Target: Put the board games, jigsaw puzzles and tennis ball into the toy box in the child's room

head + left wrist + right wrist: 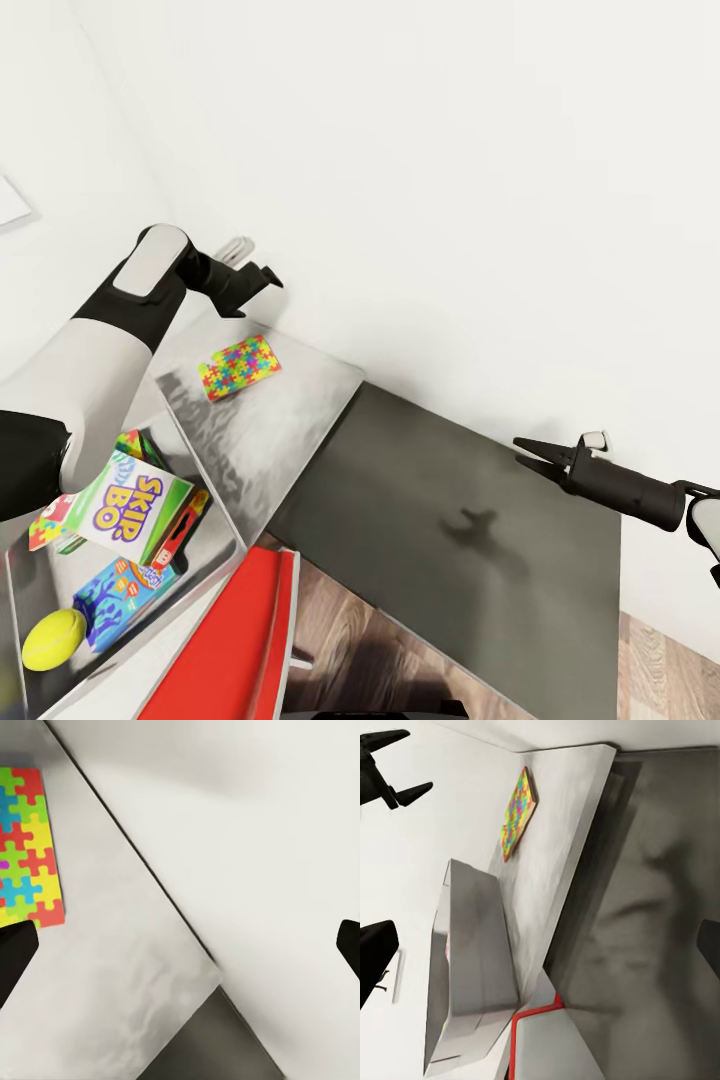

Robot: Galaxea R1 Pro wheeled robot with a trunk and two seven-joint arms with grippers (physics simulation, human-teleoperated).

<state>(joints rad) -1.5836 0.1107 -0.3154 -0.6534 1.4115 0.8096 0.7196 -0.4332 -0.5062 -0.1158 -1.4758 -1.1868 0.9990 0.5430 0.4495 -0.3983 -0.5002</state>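
One jigsaw puzzle (pixel 240 366) lies flat on the light grey table (pixel 290 420) near the wall. It also appears in the wrist views (pixel 26 847) (pixel 519 814). My left gripper (pixel 262 281) hovers open above and just beyond it, empty (pixel 180 945). The toy box (pixel 200 455) stands at the lower left. It holds the Skip-Bo board game (pixel 135 505), a blue board game (pixel 120 595), the tennis ball (pixel 53 638) and other printed boxes partly hidden by my arm. My right gripper (pixel 522 453) hangs open and empty over the dark cabinet section (pixel 450 530).
A red chair (pixel 235 640) stands against the table's front, below the toy box. The white wall (pixel 450 200) runs right behind the table. Wood floor (pixel 360 620) shows in front of the cabinet section.
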